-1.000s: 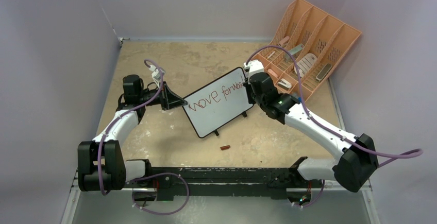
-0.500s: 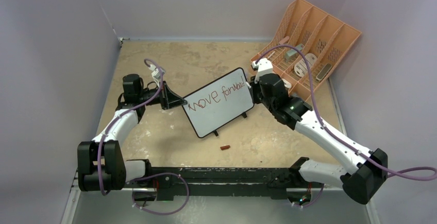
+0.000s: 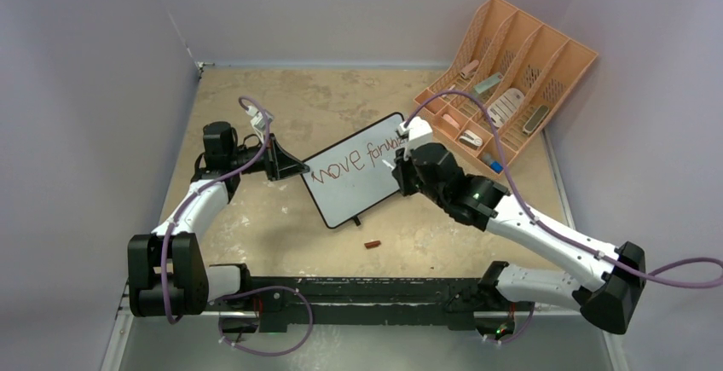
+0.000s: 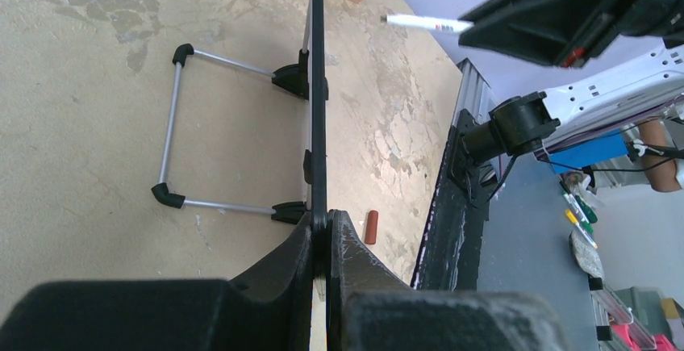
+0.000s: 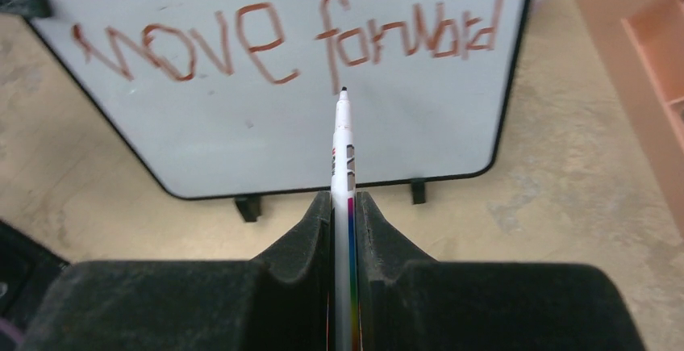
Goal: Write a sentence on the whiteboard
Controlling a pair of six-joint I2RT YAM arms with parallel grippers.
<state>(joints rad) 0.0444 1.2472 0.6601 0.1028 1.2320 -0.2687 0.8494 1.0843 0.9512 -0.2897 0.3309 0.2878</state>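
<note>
Pinching the black-framed whiteboard (image 5: 282,137) by its edge: left gripper (image 4: 320,231). Right gripper (image 5: 344,206) clamps a slim white marker (image 5: 343,145) near the red lettering (image 5: 258,40). Risk: hard pressing could tip the propped board or smear ink.

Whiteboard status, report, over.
Left gripper shut on whiteboard edge, board standing. Right gripper shut on marker, tip clear of the surface. "move forward" written. Nothing blocking; small red cap lies on table nearby.

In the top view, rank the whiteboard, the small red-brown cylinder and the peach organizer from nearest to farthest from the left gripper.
From the left gripper:
1. The whiteboard, clamped at its left edge by that gripper.
2. The small red-brown cylinder, lying to the right, nearer the front than the whiteboard.
3. The peach organizer, at the far right corner.
</note>
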